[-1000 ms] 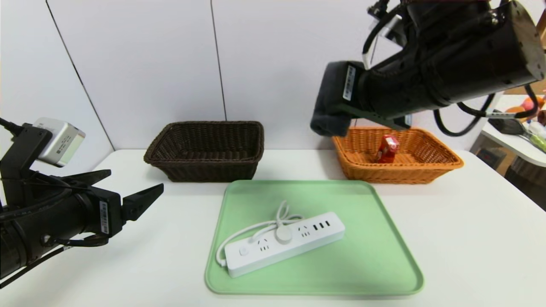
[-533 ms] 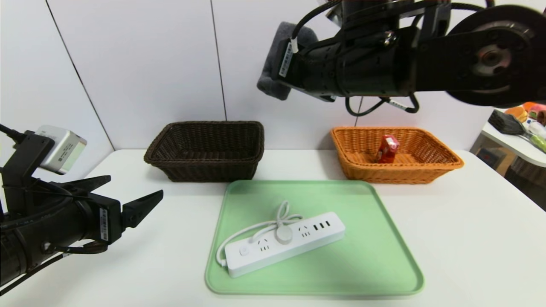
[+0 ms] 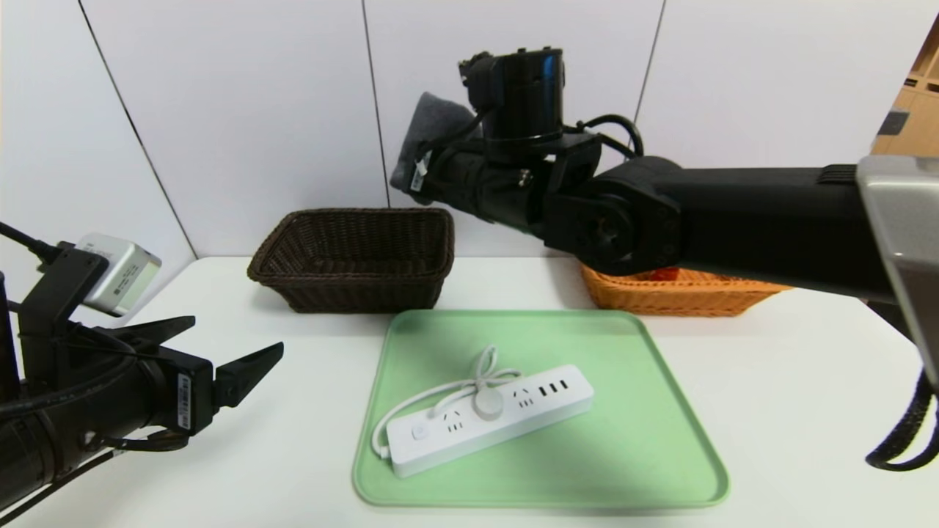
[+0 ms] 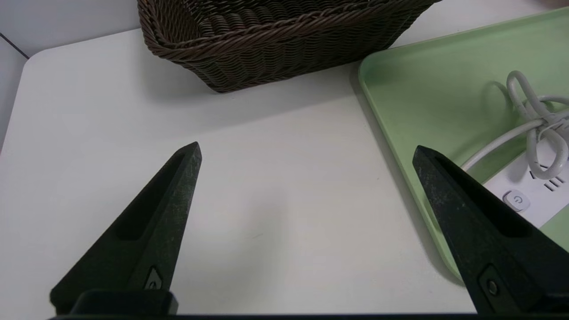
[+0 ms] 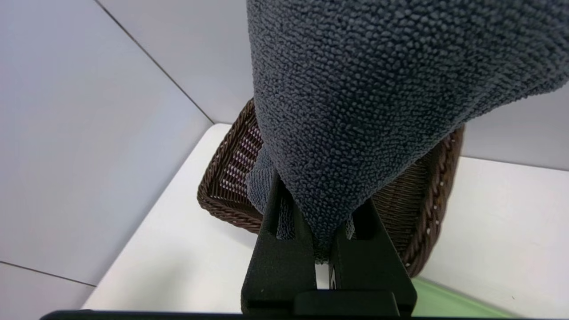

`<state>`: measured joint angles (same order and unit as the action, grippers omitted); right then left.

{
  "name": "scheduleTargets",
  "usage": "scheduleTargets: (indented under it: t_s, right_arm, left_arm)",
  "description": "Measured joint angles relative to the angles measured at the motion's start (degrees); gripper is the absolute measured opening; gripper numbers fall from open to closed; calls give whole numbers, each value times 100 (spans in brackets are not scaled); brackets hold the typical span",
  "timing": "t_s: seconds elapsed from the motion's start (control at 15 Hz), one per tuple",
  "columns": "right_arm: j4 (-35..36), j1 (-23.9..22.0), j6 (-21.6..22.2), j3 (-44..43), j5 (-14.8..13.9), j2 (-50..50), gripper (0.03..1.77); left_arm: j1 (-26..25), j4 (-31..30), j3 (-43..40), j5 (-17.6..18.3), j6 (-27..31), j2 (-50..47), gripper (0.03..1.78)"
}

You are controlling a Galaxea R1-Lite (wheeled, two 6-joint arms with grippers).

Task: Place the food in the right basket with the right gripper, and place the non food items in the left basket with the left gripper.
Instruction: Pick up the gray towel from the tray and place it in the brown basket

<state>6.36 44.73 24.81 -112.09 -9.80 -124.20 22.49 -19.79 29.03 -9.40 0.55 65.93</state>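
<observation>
**Grey cloth held in the air above the dark basket**

The right gripper [image 5: 326, 222] is clenched on the rolled dark grey cloth [image 3: 429, 136], high above the rectangular dark brown woven basket [image 3: 356, 257]. The left gripper [image 3: 220, 345] hovers over the white table [image 3: 807, 396] with its jaws released and wide apart. The long white power strip [image 3: 488, 418] lies on the flat light green tray [image 3: 645, 447]. The orange-tan woven basket [image 3: 675, 297] is mostly hidden behind the right arm.

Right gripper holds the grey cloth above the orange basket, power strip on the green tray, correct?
Not quite. The right gripper holds the grey cloth above the dark brown basket, not the orange one; the right wrist view shows this. The power strip does lie on the green tray.
</observation>
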Motion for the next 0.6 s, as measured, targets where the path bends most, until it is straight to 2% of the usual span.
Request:
scheduleTargets:
  t_s: [0.6]
  right_arm:
    - [912,-63,-169,-6,286,-1114,14]
  left_arm:
    - [18,0,-130,-10,0,39,169]
